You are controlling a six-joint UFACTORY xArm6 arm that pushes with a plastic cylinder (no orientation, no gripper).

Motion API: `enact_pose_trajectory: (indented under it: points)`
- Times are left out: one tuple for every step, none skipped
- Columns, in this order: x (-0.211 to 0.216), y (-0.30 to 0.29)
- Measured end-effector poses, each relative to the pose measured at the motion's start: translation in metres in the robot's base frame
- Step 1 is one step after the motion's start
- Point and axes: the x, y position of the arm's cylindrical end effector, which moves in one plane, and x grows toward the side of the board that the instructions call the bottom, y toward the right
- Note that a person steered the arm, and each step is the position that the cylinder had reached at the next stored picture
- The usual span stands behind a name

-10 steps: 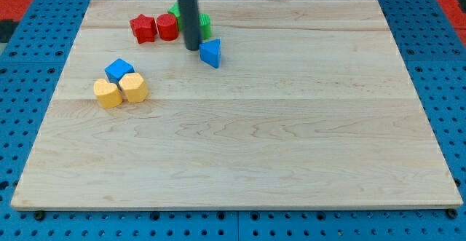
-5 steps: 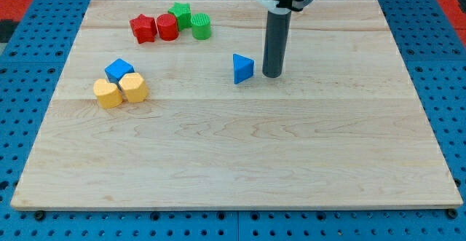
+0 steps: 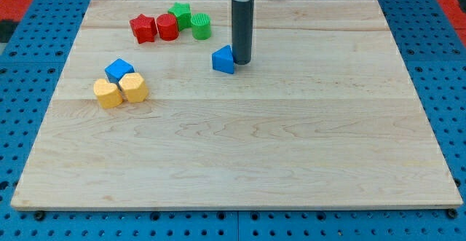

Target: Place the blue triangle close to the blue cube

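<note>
The blue triangle (image 3: 223, 60) lies on the wooden board (image 3: 291, 139), above the middle and a little left of centre. My tip (image 3: 241, 60) touches or nearly touches its right side. The blue cube (image 3: 119, 70) sits at the view's left, far from the triangle. It touches a yellow heart (image 3: 108, 94) and a yellow hexagonal block (image 3: 134, 87) just below it.
A red star (image 3: 143, 28), a red cylinder (image 3: 167, 27), a green star (image 3: 180, 13) and a green cylinder (image 3: 201, 26) cluster near the board's top edge, up and left of the triangle. Blue pegboard surrounds the board.
The blue triangle first moved right, then back left and slightly up. My tip went from its left side to its right side and followed it left.
</note>
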Motion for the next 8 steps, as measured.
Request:
enact_pose_trajectory:
  points:
    - [-0.001,0.0]
    - [-0.001,-0.003]
    - [-0.007,-0.04]
    - [0.003,-0.08]
    - [0.024,-0.107]
    - [0.036,-0.136]
    - [0.049,-0.141]
    - [0.053,-0.102]
